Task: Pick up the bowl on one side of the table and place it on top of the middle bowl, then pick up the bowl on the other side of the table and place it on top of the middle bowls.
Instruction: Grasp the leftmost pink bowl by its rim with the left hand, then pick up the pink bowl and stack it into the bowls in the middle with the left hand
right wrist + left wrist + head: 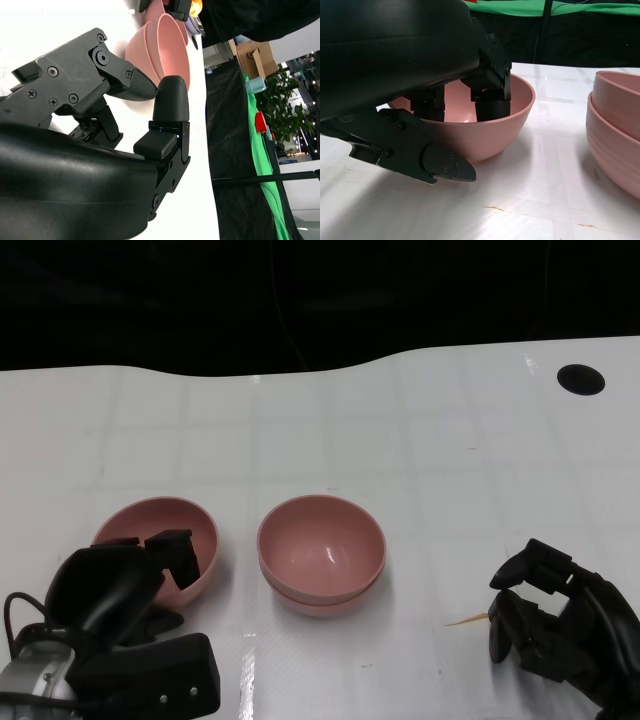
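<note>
Fingers (487, 102) of the left hand (150, 570) reach down inside the pink side bowl (205, 535), while the thumb sits outside its near wall, low by the worktop (420, 430); the left wrist view shows the wall between them, so the hand grips the bowl by its rim. That bowl stands upright on the white worktop at the robot's left. Just beside it, toward the middle, stands the stack of two pink bowls (322, 552), one nested in the other, apart from the side bowl with a strip of bare worktop between. Well apart on the robot's right, the right hand (545, 625) rests low over the worktop with its fingers curled inward and nothing in them. A thin pale sliver (468, 620) lies on the worktop just beside that hand. Near the far right corner sits a round black hole (581, 379).
</note>
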`<state>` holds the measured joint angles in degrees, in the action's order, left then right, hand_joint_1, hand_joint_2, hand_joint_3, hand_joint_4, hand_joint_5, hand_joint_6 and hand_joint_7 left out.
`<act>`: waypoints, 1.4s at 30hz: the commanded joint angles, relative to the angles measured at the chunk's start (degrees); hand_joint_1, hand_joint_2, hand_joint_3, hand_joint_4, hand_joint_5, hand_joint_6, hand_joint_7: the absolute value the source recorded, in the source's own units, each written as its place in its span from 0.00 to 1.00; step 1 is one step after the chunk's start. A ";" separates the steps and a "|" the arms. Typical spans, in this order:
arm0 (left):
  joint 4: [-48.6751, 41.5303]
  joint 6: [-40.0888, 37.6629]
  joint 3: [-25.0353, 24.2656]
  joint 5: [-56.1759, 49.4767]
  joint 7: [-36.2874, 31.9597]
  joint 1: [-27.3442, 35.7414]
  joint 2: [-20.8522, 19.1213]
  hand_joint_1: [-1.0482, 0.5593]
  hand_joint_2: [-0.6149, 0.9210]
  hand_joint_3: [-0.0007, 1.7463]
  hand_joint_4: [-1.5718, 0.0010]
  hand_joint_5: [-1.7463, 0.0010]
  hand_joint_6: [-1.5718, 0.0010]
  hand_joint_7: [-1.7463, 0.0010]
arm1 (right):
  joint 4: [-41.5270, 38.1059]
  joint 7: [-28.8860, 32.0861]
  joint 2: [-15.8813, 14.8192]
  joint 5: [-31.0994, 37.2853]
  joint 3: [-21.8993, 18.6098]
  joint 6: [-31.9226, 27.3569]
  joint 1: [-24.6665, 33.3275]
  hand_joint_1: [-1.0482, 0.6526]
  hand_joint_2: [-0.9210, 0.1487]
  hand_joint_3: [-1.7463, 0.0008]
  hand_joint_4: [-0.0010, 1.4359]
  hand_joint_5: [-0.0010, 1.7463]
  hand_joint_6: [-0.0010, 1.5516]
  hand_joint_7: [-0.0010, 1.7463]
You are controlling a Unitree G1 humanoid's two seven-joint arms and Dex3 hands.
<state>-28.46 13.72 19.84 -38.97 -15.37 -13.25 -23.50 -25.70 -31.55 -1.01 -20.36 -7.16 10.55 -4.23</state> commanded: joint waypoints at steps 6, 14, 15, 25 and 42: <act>7.43 -4.23 -1.89 -0.18 2.85 1.96 -1.33 0.61 0.96 0.19 0.57 0.00 0.68 0.00 | -1.14 -0.43 -1.07 0.17 -0.87 0.87 -0.14 0.52 0.33 0.43 0.60 1.00 0.50 0.87; 13.98 -5.95 -3.16 -1.26 4.34 2.81 -2.46 0.64 0.95 0.18 0.57 0.00 0.69 0.00 | -1.74 -1.07 -1.18 0.02 -1.11 1.01 -0.46 0.52 0.32 0.43 0.60 1.00 0.50 0.87; 14.63 -6.11 -3.34 -1.16 4.82 2.89 -2.57 0.64 0.95 0.17 0.57 0.00 0.69 0.00 | -1.87 -1.20 -1.17 -0.03 -1.16 1.08 -0.51 0.52 0.32 0.43 0.60 1.00 0.50 0.87; 27.44 -10.11 -6.97 -0.07 14.77 3.65 -4.29 0.61 0.96 0.18 0.55 0.00 0.65 0.00 | -2.25 -0.96 -0.95 0.37 -1.17 1.36 -0.74 0.52 0.33 0.41 0.60 1.00 0.50 0.86; 36.32 -13.91 -6.42 -1.30 22.16 -0.92 -0.86 0.64 0.86 0.30 0.54 0.00 0.64 0.00 | -2.48 -0.45 -0.68 0.95 -1.04 1.50 -0.83 0.52 0.34 0.41 0.60 1.00 0.51 0.87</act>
<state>7.19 0.27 13.34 -39.89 6.27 -13.21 -24.37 -28.19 -32.38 -1.10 -19.58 -7.86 11.43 -4.62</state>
